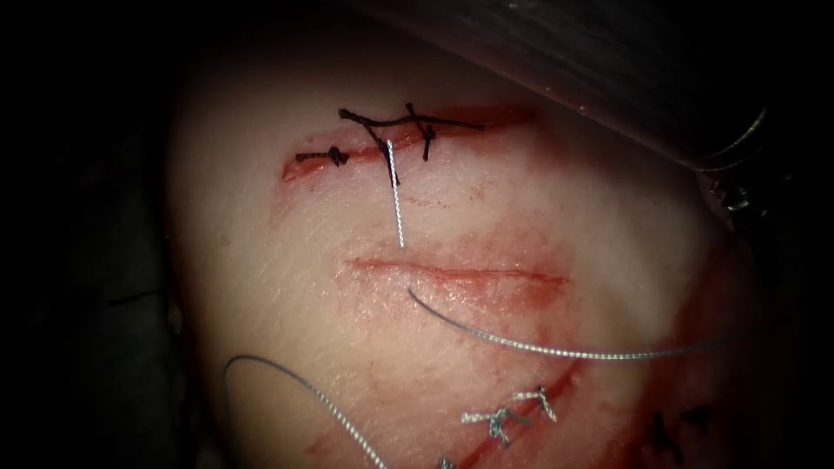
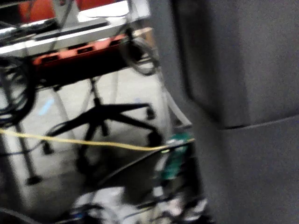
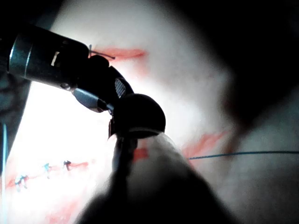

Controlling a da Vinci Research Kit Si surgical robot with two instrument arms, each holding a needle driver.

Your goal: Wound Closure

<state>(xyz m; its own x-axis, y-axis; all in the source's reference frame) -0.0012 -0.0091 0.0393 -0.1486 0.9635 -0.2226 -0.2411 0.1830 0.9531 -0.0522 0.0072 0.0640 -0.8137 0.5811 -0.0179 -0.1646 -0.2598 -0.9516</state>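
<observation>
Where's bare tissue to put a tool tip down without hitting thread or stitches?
Free: the left flank of the tissue, between the stitched upper cut and the thread loop; also the band right of the pale thread tail, above the open middle cut. Crowded: lower right, long thread and stitches; right tool's shaft overhangs.

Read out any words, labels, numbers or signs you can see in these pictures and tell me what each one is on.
No readable text: none on the tissue, its open cut, the stitched cut or the thread.
Right arm's tool: no lettering to be made out on its metal wrist.
Left wrist view: the cluttered room behind the dark shaft is too blurred to read.
</observation>
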